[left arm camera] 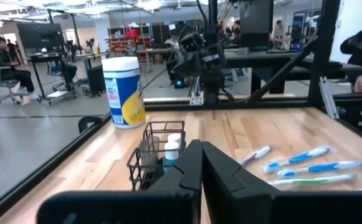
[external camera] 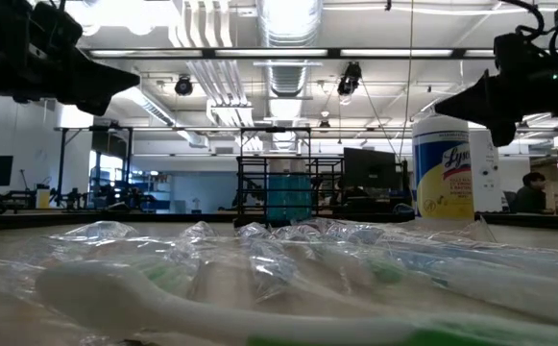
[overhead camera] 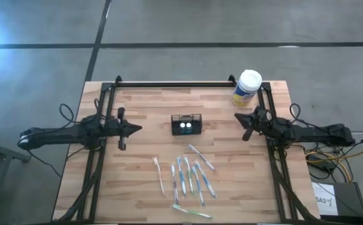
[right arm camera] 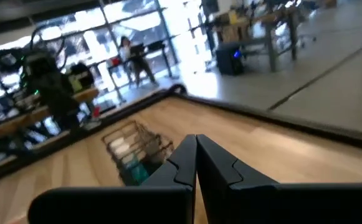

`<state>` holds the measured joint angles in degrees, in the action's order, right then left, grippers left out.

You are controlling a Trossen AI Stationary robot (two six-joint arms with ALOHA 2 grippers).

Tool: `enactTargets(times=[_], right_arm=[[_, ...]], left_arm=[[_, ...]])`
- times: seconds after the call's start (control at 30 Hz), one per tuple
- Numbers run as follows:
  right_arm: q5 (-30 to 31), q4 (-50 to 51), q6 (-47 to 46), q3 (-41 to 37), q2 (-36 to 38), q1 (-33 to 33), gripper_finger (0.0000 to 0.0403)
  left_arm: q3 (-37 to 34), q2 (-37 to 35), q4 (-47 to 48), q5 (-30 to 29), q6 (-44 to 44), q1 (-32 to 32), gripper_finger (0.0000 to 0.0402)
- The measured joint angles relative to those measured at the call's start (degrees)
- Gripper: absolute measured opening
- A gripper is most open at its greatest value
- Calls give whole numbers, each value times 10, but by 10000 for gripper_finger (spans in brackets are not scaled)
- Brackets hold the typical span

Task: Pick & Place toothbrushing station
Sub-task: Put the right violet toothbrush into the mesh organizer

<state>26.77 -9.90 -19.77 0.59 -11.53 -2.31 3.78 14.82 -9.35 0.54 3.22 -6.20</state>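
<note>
The toothbrushing station, a small black wire caddy with white-capped tubes inside, stands on its base at the table's middle; it also shows in the left wrist view and the right wrist view. Several wrapped blue and white toothbrushes lie flat on the table nearer the front edge. My left gripper is shut and empty, above the table left of the caddy. My right gripper is shut and empty, above the table right of the caddy.
A yellow wipes canister with a white lid stands at the far right corner, just beyond my right gripper. A black frame rail runs along the table's far edge. People sit at desks in the room beyond.
</note>
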Motion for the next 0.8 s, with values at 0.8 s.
enactTargets(times=[0.8], right_arm=[[-155, 335, -131, 377, -494, 19, 8]], left_arm=[[22, -1, 0, -6, -49, -1, 7]])
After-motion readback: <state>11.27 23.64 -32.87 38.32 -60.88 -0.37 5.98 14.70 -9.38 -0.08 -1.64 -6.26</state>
